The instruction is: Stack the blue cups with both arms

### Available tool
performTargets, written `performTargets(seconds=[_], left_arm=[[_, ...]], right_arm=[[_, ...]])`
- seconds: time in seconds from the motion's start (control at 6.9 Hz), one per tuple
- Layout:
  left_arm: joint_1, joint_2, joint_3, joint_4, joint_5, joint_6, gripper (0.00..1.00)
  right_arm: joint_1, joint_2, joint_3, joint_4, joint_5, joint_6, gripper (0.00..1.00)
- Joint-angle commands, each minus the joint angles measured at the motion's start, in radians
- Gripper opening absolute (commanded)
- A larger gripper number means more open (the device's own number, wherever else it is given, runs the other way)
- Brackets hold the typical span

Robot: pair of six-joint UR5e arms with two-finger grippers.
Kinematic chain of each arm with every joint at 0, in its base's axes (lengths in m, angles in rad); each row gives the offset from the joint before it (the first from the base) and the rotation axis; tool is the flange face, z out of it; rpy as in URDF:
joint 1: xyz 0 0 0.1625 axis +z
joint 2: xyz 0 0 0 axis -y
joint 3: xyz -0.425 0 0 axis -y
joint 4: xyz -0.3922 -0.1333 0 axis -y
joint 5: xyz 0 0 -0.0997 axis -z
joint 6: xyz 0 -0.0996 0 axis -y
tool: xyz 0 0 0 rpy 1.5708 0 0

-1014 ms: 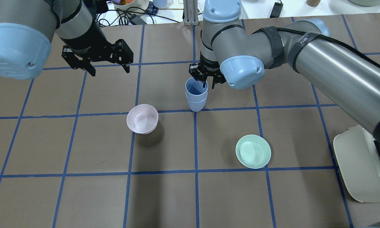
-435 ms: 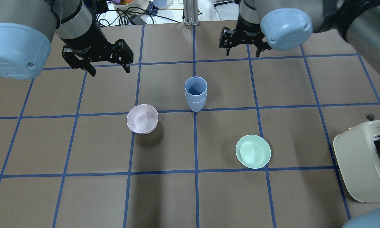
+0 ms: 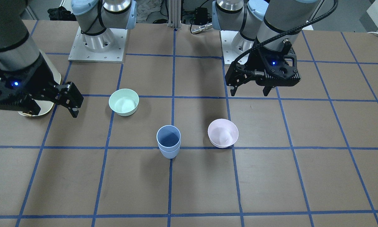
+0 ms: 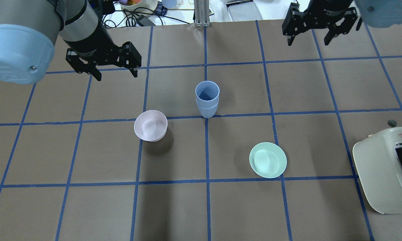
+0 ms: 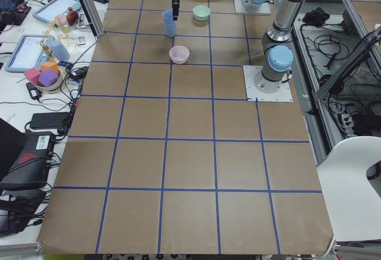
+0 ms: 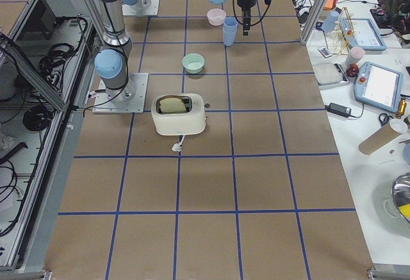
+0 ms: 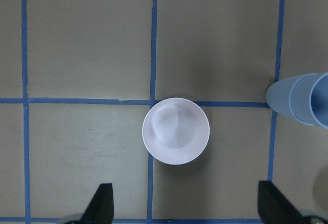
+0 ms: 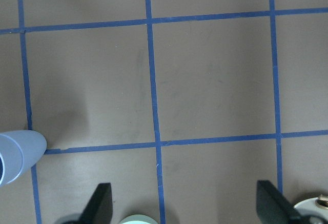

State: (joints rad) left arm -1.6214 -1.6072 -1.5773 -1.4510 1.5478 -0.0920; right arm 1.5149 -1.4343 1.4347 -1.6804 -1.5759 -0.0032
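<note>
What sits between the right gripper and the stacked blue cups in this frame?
Nothing. In the overhead view, only bare table lies between the right gripper and the stacked blue cups.

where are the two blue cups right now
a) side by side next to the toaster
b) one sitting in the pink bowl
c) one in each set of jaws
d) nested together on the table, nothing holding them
d: the cups stand one inside the other on the table, and both arms' jaws hang open well away from them.
</note>
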Motion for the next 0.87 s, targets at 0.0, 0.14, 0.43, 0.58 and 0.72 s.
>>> performTargets(seconds=[0.0, 0.14, 0.43, 0.58, 0.72], left_arm=[[0.000, 0.004, -0.001, -0.021, 0.000, -0.002, 1.00], [0.000, 0.004, 0.000, -0.020, 0.000, 0.000, 1.00], [0.001, 0.004, 0.016, -0.078, 0.002, 0.009, 1.00], [0.000, 0.004, 0.039, -0.113, 0.024, 0.023, 1.00], [0.000, -0.003, 0.042, -0.127, 0.028, 0.023, 1.00]], right_arm=[[-0.002, -0.029, 0.026, 0.013, 0.008, -0.012, 1.00], [-0.002, -0.029, 0.026, 0.013, 0.010, -0.009, 1.00], [-0.001, -0.028, 0.018, 0.013, 0.001, -0.012, 1.00], [-0.002, -0.028, 0.015, 0.013, 0.007, -0.012, 1.00], [-0.002, -0.029, 0.015, 0.014, 0.010, -0.011, 1.00]])
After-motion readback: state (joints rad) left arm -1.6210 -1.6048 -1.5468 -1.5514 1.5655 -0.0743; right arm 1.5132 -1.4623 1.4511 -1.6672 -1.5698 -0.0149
